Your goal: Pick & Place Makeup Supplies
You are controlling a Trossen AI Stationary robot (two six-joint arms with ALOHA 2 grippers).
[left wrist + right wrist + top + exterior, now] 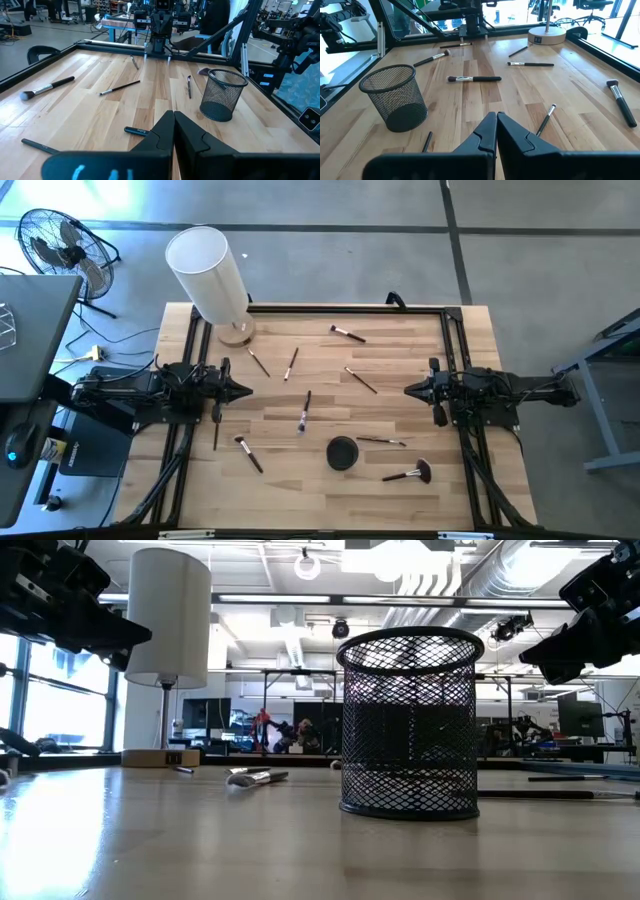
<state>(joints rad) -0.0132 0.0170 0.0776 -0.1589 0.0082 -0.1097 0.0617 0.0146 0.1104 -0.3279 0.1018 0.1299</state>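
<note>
Several slim makeup brushes lie flat and scattered on the wooden table. Among them are a silver-ferruled one (304, 413) at the centre, one (348, 333) near the far edge, and the fluffy reddish-brown one (408, 474) near the front right. The black mesh cup (342, 452) stands upright among them, with nothing showing inside it. My left gripper (243, 390) hovers shut at the table's left side, pointing right; the left wrist view shows its fingers (173, 117) closed. My right gripper (410, 390) hovers shut at the right side, pointing left, its fingertips (496, 117) together.
A tall white cylinder (208, 275) stands on a round wooden base (237, 332) at the far left corner. A black frame rail (340, 308) runs along the table's far edge. The mesh cup (410, 725) fills the middle of the low view. A fan (62, 242) stands off the table.
</note>
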